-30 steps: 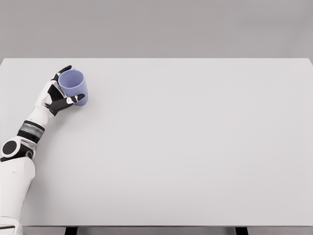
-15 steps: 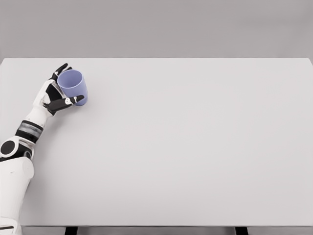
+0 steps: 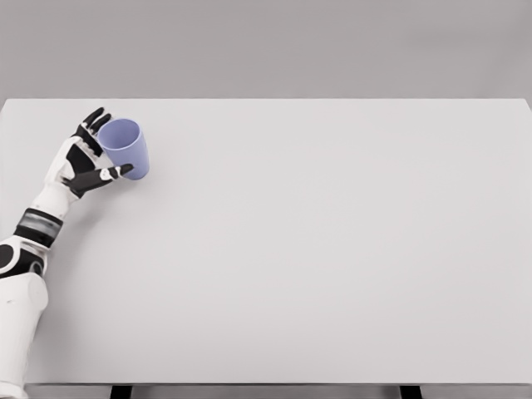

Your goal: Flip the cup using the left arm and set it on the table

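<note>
In the upper left of the frame the lilac cup (image 3: 126,148) stood mouth-up on the table (image 3: 332,249), its long axis near vertical. The left hand (image 3: 83,162) lay just to its left, fingers spread and seemingly holding nothing; whether the thumb touched the cup was unclear

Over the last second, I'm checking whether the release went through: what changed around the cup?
The left hand opened and drew back toward the left, letting go of the cup; its fingers are now spread, the thumb just beside the cup's wall. The cup stayed where it was, mouth up on the table. Nothing else changed.
</note>
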### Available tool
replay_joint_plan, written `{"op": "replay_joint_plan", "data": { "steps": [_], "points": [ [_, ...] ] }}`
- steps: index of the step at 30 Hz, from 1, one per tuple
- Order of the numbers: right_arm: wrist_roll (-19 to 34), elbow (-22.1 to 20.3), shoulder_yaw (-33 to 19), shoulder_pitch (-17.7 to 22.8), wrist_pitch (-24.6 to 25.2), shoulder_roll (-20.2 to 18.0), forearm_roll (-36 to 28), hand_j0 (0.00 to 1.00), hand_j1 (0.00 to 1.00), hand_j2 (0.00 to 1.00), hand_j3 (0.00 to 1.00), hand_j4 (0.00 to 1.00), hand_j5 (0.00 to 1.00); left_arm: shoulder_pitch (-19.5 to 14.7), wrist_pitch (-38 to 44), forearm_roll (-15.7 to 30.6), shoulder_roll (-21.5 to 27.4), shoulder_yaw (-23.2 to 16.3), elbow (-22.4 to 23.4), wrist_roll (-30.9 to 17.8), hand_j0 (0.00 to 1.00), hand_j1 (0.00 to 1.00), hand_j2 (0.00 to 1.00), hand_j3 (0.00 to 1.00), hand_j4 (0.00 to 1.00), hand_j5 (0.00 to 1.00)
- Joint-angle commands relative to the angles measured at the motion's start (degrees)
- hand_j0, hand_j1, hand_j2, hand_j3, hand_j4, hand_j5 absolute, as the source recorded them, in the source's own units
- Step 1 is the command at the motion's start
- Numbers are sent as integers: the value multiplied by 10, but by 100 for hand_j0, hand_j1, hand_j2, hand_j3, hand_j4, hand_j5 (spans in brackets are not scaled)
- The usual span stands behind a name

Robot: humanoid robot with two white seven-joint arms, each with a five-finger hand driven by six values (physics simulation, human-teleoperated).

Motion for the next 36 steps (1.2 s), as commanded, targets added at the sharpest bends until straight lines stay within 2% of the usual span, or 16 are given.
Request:
{"op": "replay_joint_plan", "data": {
  "steps": [1,6,9,14,17,24,28,36],
  "points": [
    [0,0,0,0,0,0,0,100,100,100,100,100,100,0,-1,4,5,7,-3,0,99,99,99,99,99,99],
    [0,0,0,0,0,0,0,100,100,100,100,100,100,4,-1,8,19,13,-4,0,99,99,99,99,99,99],
    [0,0,0,0,0,0,0,100,100,100,100,100,100,27,4,21,47,12,-47,0,99,99,99,99,99,99],
    [0,0,0,0,0,0,0,100,100,100,100,100,100,33,3,36,68,16,-63,0,99,99,99,99,99,99],
    [0,0,0,0,0,0,0,100,100,100,100,100,100,78,3,52,102,16,-122,0,99,99,99,99,99,99],
    [0,0,0,0,0,0,0,100,100,100,100,100,100,136,4,77,149,17,-216,0,100,100,100,100,100,100],
    [0,0,0,0,0,0,0,100,100,100,100,100,100,142,4,76,165,14,-242,0,100,100,100,100,100,100],
    [0,0,0,0,0,0,0,100,100,100,100,100,100,146,26,75,173,2,-346,0,100,100,100,100,100,100]
  ]
}}
